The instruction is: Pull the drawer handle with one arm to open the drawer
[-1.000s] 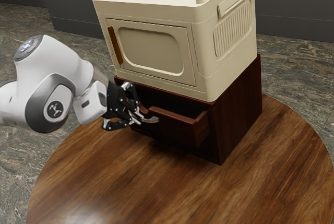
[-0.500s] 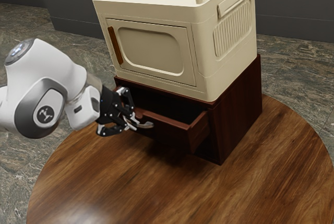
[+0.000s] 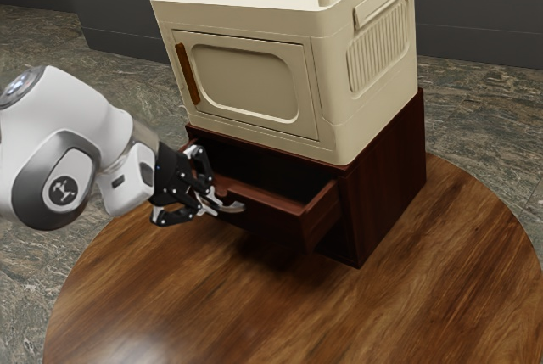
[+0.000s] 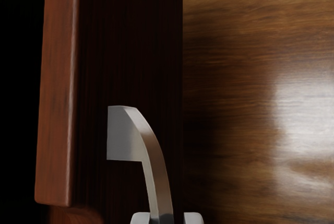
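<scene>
In the exterior view, a black two-finger claw (image 3: 206, 203) is clamped on the curved metal drawer handle (image 3: 231, 208), and just beyond the claw the reddish-brown wooden drawer (image 3: 276, 218) stands partly open from its dark wood cabinet (image 3: 386, 173), with a cream cabinet (image 3: 246, 133) resting on top and a round wooden table (image 3: 339, 322) beneath. In the wrist view, the handle runs from its flat mount on the drawer's dark front to the claw's pale fingertips, one on either side of the bar, with the drawer's lighter top edge nearby.
</scene>
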`<state>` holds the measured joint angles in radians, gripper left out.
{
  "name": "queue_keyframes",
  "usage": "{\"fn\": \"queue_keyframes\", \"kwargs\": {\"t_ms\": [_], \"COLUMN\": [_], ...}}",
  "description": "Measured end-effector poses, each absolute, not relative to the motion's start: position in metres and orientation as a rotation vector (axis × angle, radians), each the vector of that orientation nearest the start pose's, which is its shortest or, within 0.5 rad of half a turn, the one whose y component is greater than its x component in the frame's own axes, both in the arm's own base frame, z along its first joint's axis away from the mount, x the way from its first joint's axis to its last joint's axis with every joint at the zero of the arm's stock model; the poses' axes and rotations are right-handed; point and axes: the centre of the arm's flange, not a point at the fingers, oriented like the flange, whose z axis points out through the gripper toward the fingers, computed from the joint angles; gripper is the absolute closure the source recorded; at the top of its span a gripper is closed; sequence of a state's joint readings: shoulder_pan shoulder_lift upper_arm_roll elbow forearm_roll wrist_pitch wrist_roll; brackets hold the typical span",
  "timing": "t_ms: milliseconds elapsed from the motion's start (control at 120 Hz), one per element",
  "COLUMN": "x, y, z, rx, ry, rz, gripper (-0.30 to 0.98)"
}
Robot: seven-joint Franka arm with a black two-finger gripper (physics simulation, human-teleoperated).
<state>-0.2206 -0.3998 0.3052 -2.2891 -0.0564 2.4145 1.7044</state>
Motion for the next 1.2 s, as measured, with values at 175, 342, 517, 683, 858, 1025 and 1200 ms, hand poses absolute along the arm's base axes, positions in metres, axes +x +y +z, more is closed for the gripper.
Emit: {"fn": "queue_keyframes", "kwargs": {"t_ms": [175,342,517,683,858,1025,1200], "x": [0.47,0.465,0.46,0.455,0.449,0.444,0.437], "y": [0.056,0.057,0.058,0.059,0.06,0.06,0.061], "z": [0.558,0.559,0.559,0.56,0.561,0.561,0.564], "rx": [-1.959,-1.955,-1.955,-1.96,-1.958,-1.959,-1.956], "ry": [1.978,1.981,1.987,1.99,1.996,2.003,2.002], "rz": [-0.64,-0.638,-0.638,-0.637,-0.631,-0.63,-0.635], "gripper": [0.71,0.71,0.71,0.71,0.71,0.71,0.71]}}
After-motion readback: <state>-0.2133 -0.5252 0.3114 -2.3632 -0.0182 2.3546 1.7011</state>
